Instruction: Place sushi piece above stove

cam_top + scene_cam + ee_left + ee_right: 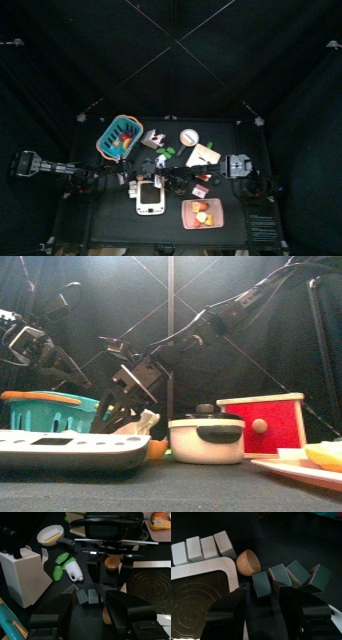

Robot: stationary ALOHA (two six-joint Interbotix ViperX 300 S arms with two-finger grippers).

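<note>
The right gripper hangs spread wide over a row of dark sushi pieces, one between its jaws, apparently about to be grasped beside the stove. The left gripper rests nearby; its jaws stand apart, empty.

The right gripper is hanging with jaws spread over dark sushi blocks packed side by side, leaving hardly any gap between them. A toy half eggshell is sitting just beside them, crowding the stove's edge. Pale blocks are lining the stove's far side.
</note>
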